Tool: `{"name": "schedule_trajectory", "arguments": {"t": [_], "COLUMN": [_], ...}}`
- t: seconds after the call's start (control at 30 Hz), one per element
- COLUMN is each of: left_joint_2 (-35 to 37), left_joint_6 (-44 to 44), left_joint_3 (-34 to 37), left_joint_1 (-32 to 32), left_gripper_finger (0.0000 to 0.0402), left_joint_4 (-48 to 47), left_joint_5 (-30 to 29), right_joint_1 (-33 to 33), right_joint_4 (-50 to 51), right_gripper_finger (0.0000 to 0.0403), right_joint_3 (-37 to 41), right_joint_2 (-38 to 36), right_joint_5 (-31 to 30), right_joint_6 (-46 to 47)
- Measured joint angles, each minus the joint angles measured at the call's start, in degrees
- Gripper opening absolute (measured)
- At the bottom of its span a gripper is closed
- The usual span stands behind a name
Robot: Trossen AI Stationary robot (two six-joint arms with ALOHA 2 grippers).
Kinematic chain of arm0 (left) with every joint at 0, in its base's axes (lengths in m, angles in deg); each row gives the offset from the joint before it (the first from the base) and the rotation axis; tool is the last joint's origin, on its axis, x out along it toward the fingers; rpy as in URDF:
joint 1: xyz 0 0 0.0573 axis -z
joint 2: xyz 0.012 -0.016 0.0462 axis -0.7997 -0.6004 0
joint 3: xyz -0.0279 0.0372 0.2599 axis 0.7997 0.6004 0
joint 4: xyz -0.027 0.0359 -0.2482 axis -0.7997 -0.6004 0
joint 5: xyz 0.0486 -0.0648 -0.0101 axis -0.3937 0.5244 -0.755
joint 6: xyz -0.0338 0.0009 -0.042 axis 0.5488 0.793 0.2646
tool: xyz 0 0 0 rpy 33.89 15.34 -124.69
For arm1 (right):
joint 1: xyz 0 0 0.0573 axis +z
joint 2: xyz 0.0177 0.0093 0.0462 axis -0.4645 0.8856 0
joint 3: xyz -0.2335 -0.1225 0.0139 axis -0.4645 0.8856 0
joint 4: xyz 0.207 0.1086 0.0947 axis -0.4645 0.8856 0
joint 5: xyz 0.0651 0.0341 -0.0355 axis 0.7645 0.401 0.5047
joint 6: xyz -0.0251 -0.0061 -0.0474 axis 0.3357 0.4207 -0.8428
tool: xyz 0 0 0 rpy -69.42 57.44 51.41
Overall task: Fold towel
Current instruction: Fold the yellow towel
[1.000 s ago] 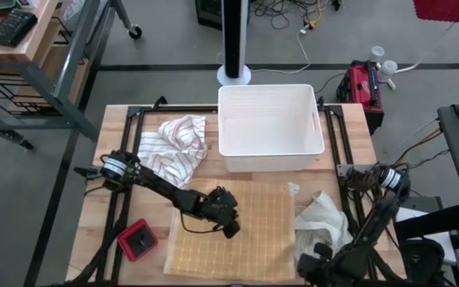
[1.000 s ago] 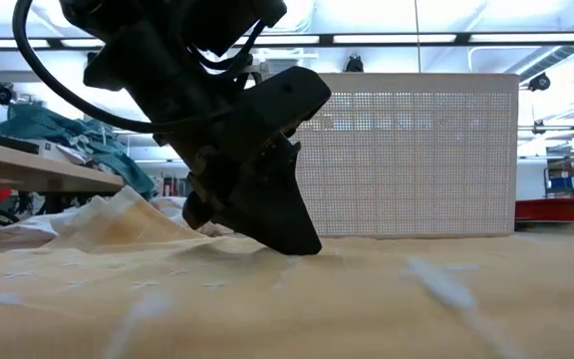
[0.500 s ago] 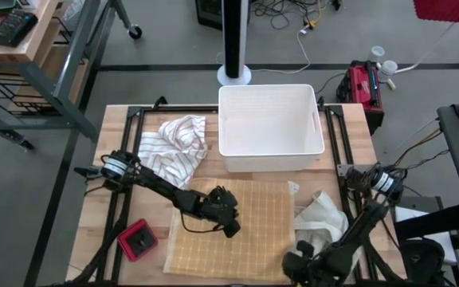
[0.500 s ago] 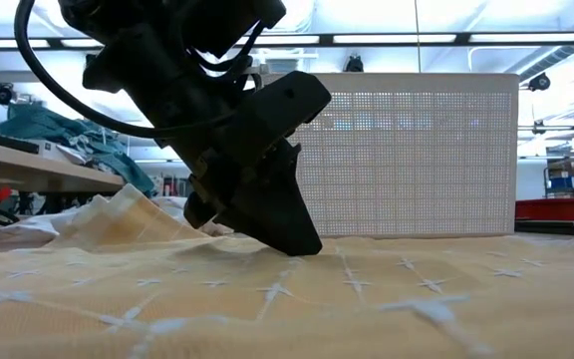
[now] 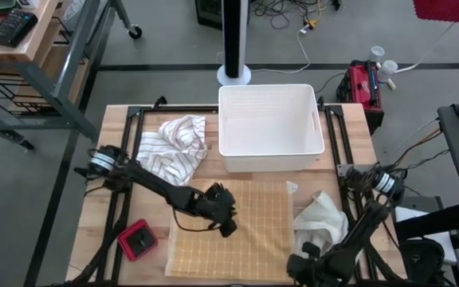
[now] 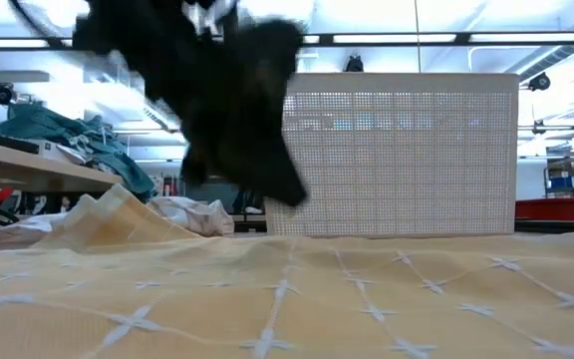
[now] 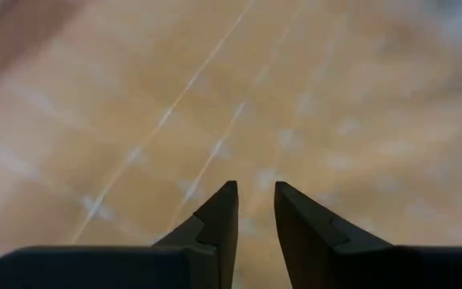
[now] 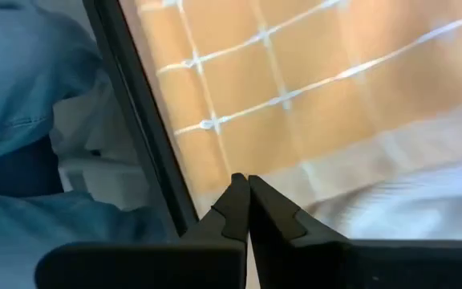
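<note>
towel (image 5: 229, 231), yellow with a white grid, lies spread flat on the wooden table (image 5: 110, 159) in front of the white bin (image 5: 269, 127). a striped cloth (image 5: 174, 147) sits bunched left of the bin. left gripper (image 5: 225, 225) hangs just over the towel's left half, jaws a narrow gap apart, holding nothing. right gripper (image 5: 297, 267) sits at the towel's near right corner, jaws pressed together, empty.

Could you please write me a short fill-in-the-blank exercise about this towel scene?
1. The left gripper hangs over the ____ checked towel.
2. The white bin stands on the table's ____ edge.
3. The right gripper has its fingers ____.
4. The striped cloth lies to the ____ of the bin.

Missing words: yellow; far; shut; left
</note>
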Motion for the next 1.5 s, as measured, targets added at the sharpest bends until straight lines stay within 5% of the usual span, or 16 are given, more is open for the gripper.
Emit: {"name": "schedule_trajectory", "arguments": {"t": [0.23,0.4,0.73,0.93,1.13,1.5], "left_joint_2": [7.36,11.72,9.12,6.80,3.35,3.43], "left_joint_6": [-9.93,-15.18,-3.49,1.34,2.92,8.95], "left_joint_3": [0.02,0.82,1.05,1.02,1.05,3.90], "left_joint_1": [2.67,12.67,31.00,32.10,31.46,30.68], "left_gripper_finger": [0.0075,0.0075,0.0085,0.0131,0.0162,0.0129], "left_joint_4": [-8.39,-14.38,-14.25,-13.93,-18.55,-21.37], "left_joint_5": [2.69,10.11,-3.73,-1.60,8.13,7.86], "right_joint_1": [0.44,1.74,1.97,1.83,1.97,-1.12], "right_joint_4": [4.30,3.92,-2.44,-2.90,-4.78,-1.55], "right_gripper_finger": [0.0000,0.0000,0.0036,0.0115,0.0167,0.0148], "right_joint_3": [-1.34,-1.32,-1.32,-1.25,-1.19,-1.67], "right_joint_2": [-2.07,-2.11,-1.46,-1.09,1.34,7.53], "right_joint_5": [-7.69,-9.53,-7.82,-7.57,-4.71,0.50], "right_joint_6": [-6.92,-14.26,-28.48,-28.93,-29.11,-23.89]}}
